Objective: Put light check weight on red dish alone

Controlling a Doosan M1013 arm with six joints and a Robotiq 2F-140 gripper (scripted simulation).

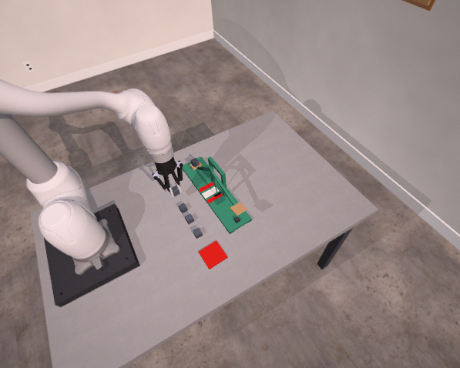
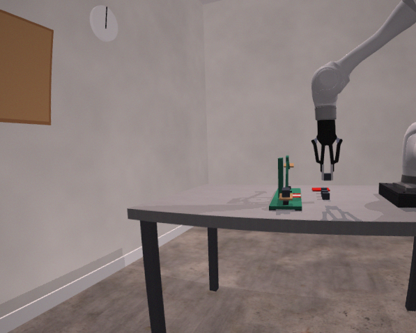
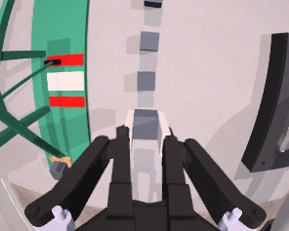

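My gripper (image 1: 175, 189) (image 2: 327, 174) (image 3: 144, 120) is shut on a dark grey weight (image 1: 176, 191) (image 2: 327, 177) (image 3: 145, 121), held above the table beside the balance. Three like weights (image 1: 182, 207) (image 1: 189, 218) (image 1: 197, 232) stand in a row on the table. Another weight (image 1: 195, 162) (image 2: 286, 191) (image 3: 59, 169) sits on the balance's lowered orange pan (image 2: 283, 197). The other pan (image 1: 238, 208) (image 2: 290, 165) is raised and empty. In the wrist view the pointer tip (image 3: 53, 61) appears over a red field (image 3: 74, 59). The red dish (image 1: 213, 254) (image 2: 317, 189) lies flat and empty beyond the row.
The balance's green base (image 1: 229, 223) (image 2: 296, 206) (image 3: 61, 19) runs beside the row, with its upright frame (image 1: 217, 169) (image 2: 280, 171) on the side away from the weights. The robot's black base plate (image 1: 121, 237) (image 2: 389, 191) (image 3: 266, 106) is on the row's other side.
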